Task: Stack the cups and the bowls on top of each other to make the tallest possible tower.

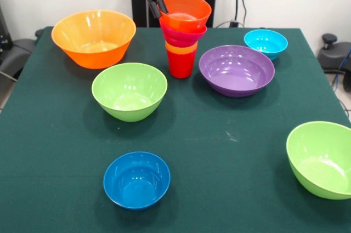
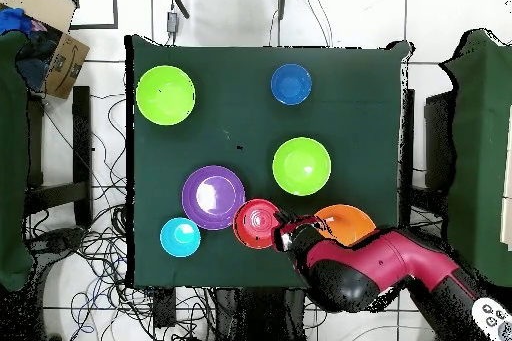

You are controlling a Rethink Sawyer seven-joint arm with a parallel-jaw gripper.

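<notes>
Robot gripper (image 1: pixel 158 7) pinches the near-side rim of an orange bowl (image 1: pixel 186 11) atop the tower (image 1: pixel 182 38), jaws closed on the rim w/ one finger inside the bowl and one outside, a hold that appears to keep the bowl level over the stack. Directly below the jaws: pink bowl (image 1: pixel 184 35), then an orange cup (image 1: pixel 181 49), nested in the red cup (image 1: pixel 180 64) at the base. Whether the orange bowl is fully seated or a touch above the pink one can't be told.

Overhead, the gripper (image 2: pixel 285 232) sits at the edge of the stack (image 2: pixel 258 223), arm reaching in from the robot's side.

Rest of the bowls lie apart from the jaws on the green table (image 1: pixel 219 178): large yellow-orange bowl (image 1: pixel 94 38) and purple bowl (image 1: pixel 236 70) flank the tower; light blue bowl (image 1: pixel 265 43) beyond the purple; lime bowl (image 1: pixel 129 90) in front; dark blue bowl (image 1: pixel 136 180) and second lime bowl (image 1: pixel 322 159) farthest off.

Judgement: placement step, approx. four pieces up, six bowls left; wide bowls on a narrow column look tippy, so release probably needs to be gentle
</notes>
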